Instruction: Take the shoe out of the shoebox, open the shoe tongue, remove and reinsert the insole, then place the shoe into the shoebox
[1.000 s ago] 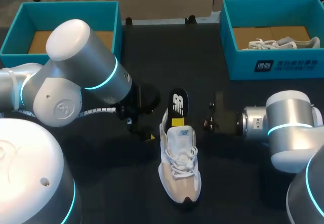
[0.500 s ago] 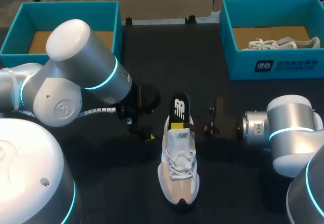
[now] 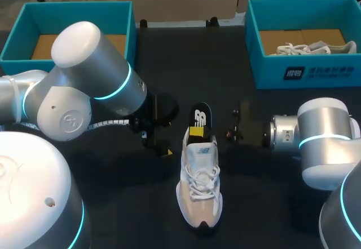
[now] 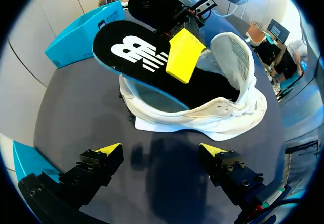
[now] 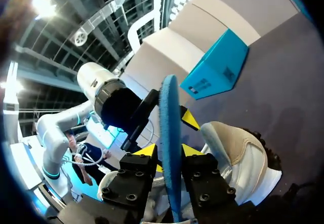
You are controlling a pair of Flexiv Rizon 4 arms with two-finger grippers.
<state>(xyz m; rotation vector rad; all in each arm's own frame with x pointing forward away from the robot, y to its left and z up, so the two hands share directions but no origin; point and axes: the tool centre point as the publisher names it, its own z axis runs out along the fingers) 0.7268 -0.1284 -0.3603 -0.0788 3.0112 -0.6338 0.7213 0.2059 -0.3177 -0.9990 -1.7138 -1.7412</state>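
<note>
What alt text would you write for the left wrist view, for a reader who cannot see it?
The right tool grips a black insole that is partly inside a white shoe, its other end sticking out past the heel. The shoe stands on a dark table, and the left tool is open before it, holding nothing.

wht/beige shoe [image 3: 200,188] upright mid-table, blk insole [image 3: 199,117] half out at heel; teal shoebox [image 3: 265,71] far rt.
</note>
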